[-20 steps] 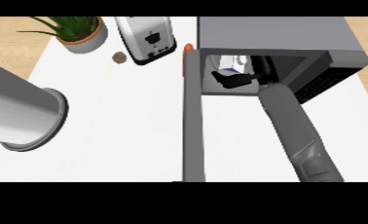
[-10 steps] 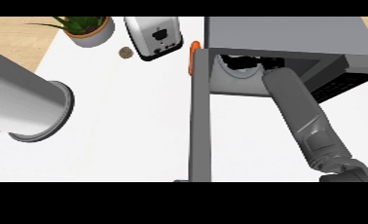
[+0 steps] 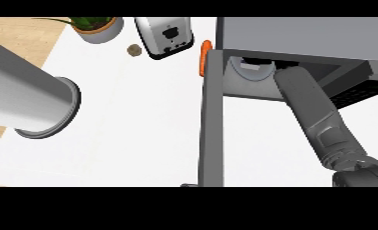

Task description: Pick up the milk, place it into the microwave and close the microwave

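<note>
Nearest to the robot, the right forearm (image 3: 317, 119) is extending from the lower right corner up into the open microwave (image 3: 295, 34). The right hand is hiding under the roof of the oven, so I cannot tell if it is clamping on something or is free. Beside this arm, the microwave door (image 3: 211, 124) is standing wide open and showing only its thin edge as a long grey bar across the white counter (image 3: 133, 139). At the left, a large grey cylinder is standing on the counter, well apart from the oven, and the left hand is not showing. Inside the cavity a white round plate (image 3: 249, 70) is lying on the floor, just beside the end of the right forearm. The milk itself is not showing clearly; I am judging that it is sitting deeper in the cavity, under the roof. I am expecting such a carton to be rather light, with smooth walls that are giving way a little when squeezed, so the middle of its body is the best place to hold it, keeping it upright. Farther away, an orange object (image 3: 206, 58) is sitting at the far end of the door, and a toaster (image 3: 167, 36), a small brown object (image 3: 134, 50) and a potted plant (image 3: 98, 26) are standing behind.
</note>
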`<action>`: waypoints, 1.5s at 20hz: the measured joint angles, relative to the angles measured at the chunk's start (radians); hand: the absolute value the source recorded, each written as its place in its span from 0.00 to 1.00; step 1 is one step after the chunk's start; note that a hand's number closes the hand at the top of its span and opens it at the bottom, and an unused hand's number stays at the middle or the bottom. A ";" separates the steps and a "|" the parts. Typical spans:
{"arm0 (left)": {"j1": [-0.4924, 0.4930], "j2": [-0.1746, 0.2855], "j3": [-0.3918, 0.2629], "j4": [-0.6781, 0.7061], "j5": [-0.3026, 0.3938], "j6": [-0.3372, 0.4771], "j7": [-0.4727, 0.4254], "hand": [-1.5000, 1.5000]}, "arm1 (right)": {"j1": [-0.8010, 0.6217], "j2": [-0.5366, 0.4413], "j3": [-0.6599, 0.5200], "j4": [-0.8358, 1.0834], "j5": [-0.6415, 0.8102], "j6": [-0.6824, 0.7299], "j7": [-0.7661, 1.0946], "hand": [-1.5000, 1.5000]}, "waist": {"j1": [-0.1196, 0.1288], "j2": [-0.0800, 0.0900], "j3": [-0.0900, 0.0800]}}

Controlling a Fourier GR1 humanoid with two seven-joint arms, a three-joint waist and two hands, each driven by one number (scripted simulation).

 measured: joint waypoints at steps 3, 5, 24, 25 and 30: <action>-0.019 0.009 -0.002 0.001 -0.011 -0.002 0.002 0.00 | -0.012 -0.009 0.014 0.039 0.025 -0.018 0.001 0.00 | 0.011 0.003 0.000; -0.035 0.019 -0.003 0.008 -0.014 -0.004 0.005 0.00 | -0.022 0.001 0.013 0.055 0.026 -0.005 -0.007 0.00 | 0.014 0.004 0.000; -0.041 -0.049 -0.138 -0.045 -0.115 -0.048 0.018 0.00 | 0.007 0.005 -0.097 0.078 -0.098 0.299 -0.222 0.00 | -0.028 -0.019 0.000; -0.034 -0.054 -0.156 -0.053 -0.128 -0.045 0.017 0.00 | 0.011 0.013 -0.102 0.077 -0.105 0.311 -0.232 0.00 | -0.032 -0.022 0.000; -0.012 -0.062 -0.210 -0.075 -0.175 -0.046 -0.003 0.00 | 0.067 0.034 -0.110 0.060 -0.133 0.389 -0.280 0.00 | -0.059 -0.035 -0.002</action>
